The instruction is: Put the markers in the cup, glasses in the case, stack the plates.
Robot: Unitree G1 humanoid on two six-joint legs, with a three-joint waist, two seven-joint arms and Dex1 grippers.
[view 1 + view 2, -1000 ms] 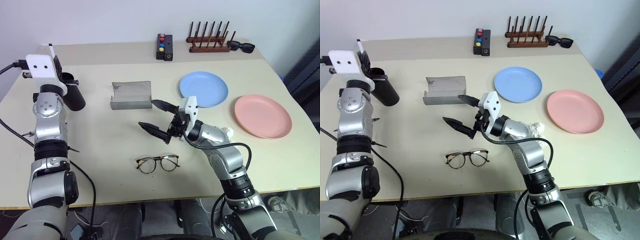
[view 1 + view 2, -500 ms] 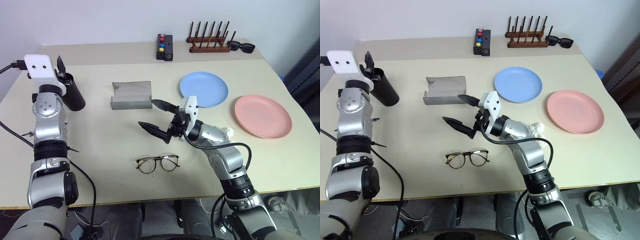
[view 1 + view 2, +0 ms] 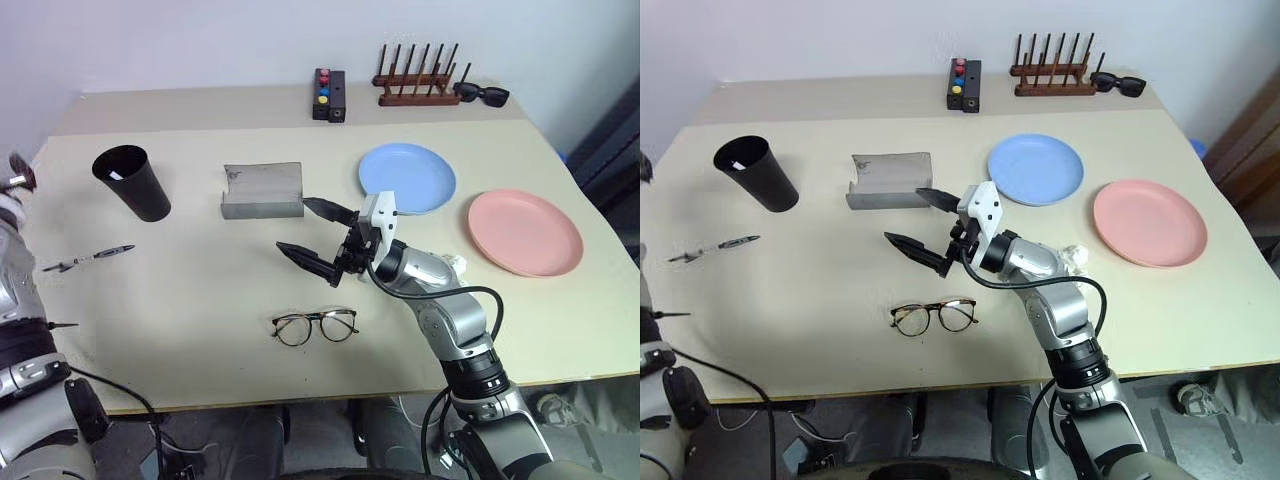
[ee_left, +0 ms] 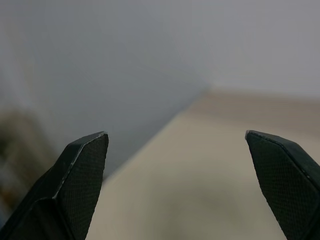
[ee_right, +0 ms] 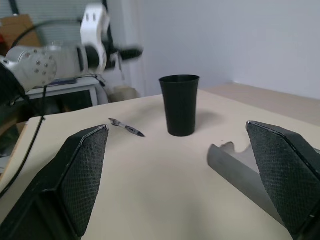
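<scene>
Head views: black cup [image 3: 133, 182] stands upright at the desk's [image 3: 200, 290] left side, something white just visible inside its rim. One marker [image 3: 95, 257] lies flat on the desk nearer the front than the cup, apart from it. Grey case [image 3: 262, 190] sits open mid-desk. Glasses [image 3: 314, 326] lie near the front edge, below the right pincer [image 3: 312, 232], which hangs wide open, holding nothing. Blue plate [image 3: 407, 178] and pink plate [image 3: 526, 232] lie side by side, unstacked.

Left wrist view: left pincer [image 4: 175, 145] spread wide, empty.

Right wrist view: right pincer fingers [image 5: 82, 170] far apart; cup [image 5: 180, 105], marker [image 5: 126, 128], case [image 5: 240, 167] ahead.
</scene>
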